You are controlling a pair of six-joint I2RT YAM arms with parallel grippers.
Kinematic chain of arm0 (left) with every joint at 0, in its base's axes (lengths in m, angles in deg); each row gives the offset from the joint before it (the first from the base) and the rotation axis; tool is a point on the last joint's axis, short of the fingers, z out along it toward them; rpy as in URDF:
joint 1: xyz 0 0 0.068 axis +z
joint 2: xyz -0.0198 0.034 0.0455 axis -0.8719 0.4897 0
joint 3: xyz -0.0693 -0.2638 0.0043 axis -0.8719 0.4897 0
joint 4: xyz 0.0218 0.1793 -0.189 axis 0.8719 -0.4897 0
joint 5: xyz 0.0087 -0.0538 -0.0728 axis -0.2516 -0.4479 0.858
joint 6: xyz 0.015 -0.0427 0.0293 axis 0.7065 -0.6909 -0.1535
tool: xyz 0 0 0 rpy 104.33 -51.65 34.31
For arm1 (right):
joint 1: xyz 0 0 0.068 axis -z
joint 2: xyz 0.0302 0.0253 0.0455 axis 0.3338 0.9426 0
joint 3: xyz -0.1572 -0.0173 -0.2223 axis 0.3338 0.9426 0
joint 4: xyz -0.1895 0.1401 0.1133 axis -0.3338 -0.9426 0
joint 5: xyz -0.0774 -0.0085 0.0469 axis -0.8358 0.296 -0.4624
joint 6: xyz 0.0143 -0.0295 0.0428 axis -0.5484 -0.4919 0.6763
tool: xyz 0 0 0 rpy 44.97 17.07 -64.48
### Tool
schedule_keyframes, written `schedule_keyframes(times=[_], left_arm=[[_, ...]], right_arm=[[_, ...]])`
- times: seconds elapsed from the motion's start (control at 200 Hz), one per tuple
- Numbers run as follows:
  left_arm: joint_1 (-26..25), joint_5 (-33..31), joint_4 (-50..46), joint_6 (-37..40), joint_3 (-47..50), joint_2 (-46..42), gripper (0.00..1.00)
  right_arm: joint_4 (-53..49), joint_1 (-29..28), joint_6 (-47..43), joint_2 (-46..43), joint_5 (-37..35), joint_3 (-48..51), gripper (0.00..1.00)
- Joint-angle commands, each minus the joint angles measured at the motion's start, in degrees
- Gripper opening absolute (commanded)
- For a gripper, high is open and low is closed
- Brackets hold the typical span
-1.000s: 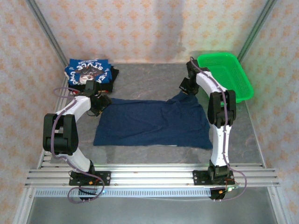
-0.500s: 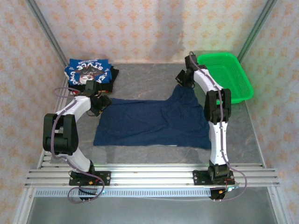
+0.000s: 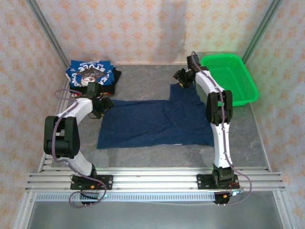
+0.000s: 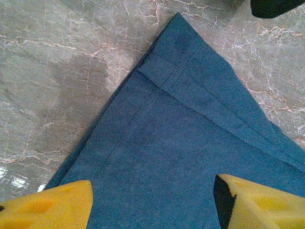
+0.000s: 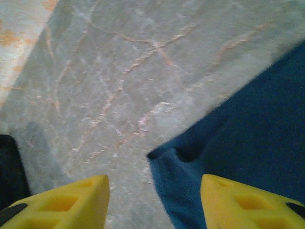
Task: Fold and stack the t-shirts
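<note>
Navy t-shirt [image 3: 157, 121] lay flat, not yet folded, near a finished stack [image 3: 90, 74] at far left, with left gripper [image 4: 151, 191] and right gripper [image 5: 155, 188] above its corners, jaws apart, empty.

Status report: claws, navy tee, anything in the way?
Left claw open over navy tee corner. Right claw open at its far edge. Tee spread flat. Green basket right, off the cloth.
</note>
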State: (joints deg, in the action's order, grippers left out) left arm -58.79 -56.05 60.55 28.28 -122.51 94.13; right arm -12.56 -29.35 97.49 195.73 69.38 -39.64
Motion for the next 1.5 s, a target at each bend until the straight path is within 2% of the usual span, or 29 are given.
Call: schedule_keyframes(times=[0.0, 0.12, 0.345, 0.6, 1.071, 1.176, 1.231, 1.341, 1.496], left_arm=[[-0.1, 0.2, -1.5, 0.4, -2.9, 1.1, 0.69], [-1.2, 0.4, -1.9, 0.8, -5.5, 3.1, 0.69], [-2.8, -0.3, -3.1, 2.3, -10.8, 7.7, 0.69], [-3.7, -0.5, -3.1, 2.6, -13.0, 10.7, 0.69], [-3.6, -3.2, -3.0, 2.1, -12.6, 10.3, 0.69], [-3.4, -5.0, -3.4, 1.4, -12.5, 9.9, 0.69], [-3.3, -6.0, -3.4, 0.9, -12.5, 9.6, 0.69], [-2.7, -9.2, -3.3, -0.1, -12.4, 9.0, 0.69], [-2.2, -8.7, -1.3, 0.0, -13.7, 11.2, 0.67]], right_arm=[[-6.5, 2.2, -2.3, -5.5, -7.4, -1.3, 0.56], [-17.3, 2.6, -6.0, -1.9, -15.3, -9.4, 0.57], [-29.3, 2.3, -11.9, 9.8, -22.5, -26.4, 0.54], [-24.4, 1.7, -15.9, 11.8, -24.0, -25.9, 0.54], [-18.7, 1.6, -19.6, 17.2, -25.3, -26.5, 0.5], [-18.4, 1.7, -19.5, 18.4, -25.5, -26.5, 0.43], [-18.2, 1.7, -19.4, 18.7, -24.8, -26.5, 0.37], [-18.0, 1.8, -19.0, 18.7, -24.8, -26.2, 0.18], [-17.6, 1.8, -18.7, 18.2, -24.5, -25.1, 0.05]])
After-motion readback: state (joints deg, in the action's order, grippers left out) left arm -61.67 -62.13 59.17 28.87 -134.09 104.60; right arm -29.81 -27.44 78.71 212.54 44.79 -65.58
